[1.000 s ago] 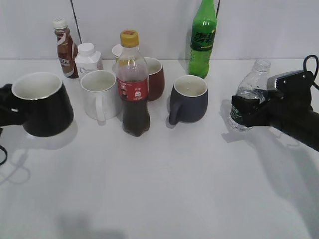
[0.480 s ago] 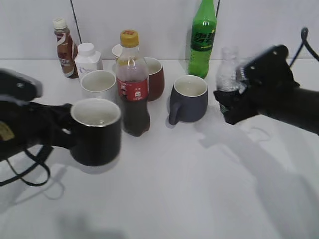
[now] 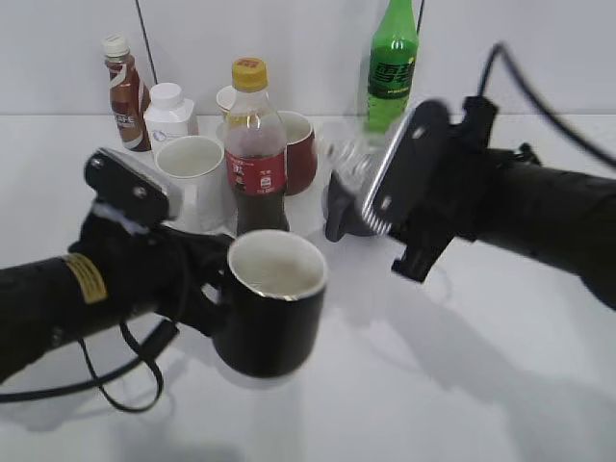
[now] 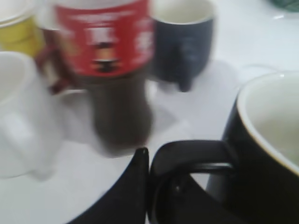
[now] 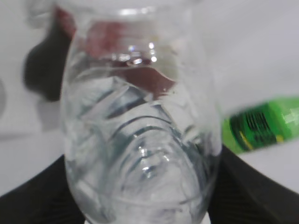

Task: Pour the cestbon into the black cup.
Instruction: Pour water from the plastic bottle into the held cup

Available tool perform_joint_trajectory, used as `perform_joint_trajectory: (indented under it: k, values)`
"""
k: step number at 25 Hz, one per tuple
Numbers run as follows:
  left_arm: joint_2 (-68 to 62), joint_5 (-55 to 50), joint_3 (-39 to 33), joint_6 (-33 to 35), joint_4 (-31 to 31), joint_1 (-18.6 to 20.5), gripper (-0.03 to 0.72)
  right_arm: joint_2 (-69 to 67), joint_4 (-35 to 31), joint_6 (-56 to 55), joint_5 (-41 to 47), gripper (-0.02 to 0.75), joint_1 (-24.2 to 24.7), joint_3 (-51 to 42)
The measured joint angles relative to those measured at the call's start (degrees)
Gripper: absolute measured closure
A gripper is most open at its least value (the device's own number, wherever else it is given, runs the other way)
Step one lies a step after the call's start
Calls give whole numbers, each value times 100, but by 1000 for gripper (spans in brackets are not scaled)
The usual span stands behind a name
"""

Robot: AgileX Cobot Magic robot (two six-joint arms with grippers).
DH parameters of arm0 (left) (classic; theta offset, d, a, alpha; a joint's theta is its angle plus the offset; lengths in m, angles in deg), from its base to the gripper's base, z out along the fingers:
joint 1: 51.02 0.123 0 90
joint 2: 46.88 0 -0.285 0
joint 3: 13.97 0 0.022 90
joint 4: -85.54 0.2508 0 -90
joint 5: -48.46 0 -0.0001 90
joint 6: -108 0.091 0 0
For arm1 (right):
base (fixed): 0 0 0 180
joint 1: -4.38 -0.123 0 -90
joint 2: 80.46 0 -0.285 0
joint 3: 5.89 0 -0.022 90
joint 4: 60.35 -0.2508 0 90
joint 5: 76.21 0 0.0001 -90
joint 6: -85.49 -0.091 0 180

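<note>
Gripping black cup (image 3: 269,306) handle, clamping cestbon (image 5: 140,140)

You get bright, even light and soft grey shadows on the table (image 3: 481,385). The cestbon (image 3: 348,159) looks blurry, and both wrist views are fuzzy.

Glossy black glaze on the black cup (image 3: 269,313), smooth white inside. Clear ribbed plastic on the cestbon (image 5: 140,140), wet-looking and shiny. Shiny red label on the cola bottle (image 3: 257,164), yellow plastic cap above. Smooth matt white on the table (image 3: 433,385). Matt black casing on both arms.
</note>
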Motion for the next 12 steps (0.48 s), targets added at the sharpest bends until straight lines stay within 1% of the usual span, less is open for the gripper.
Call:
perform_joint_trajectory:
  k: [3, 6, 12]
  values:
    - [0, -80, 14, 0, 0, -214, 641, 0, -398, 1056, 69, 253, -204, 0]
    - [0, -117, 91, 0, 31, -275, 641, 0, -731, 1832, 69, 253, -279, 0]
    - [0, -111, 204, 0, 0, -275, 641, 0, -844, 2827, -132, 253, -279, 0]
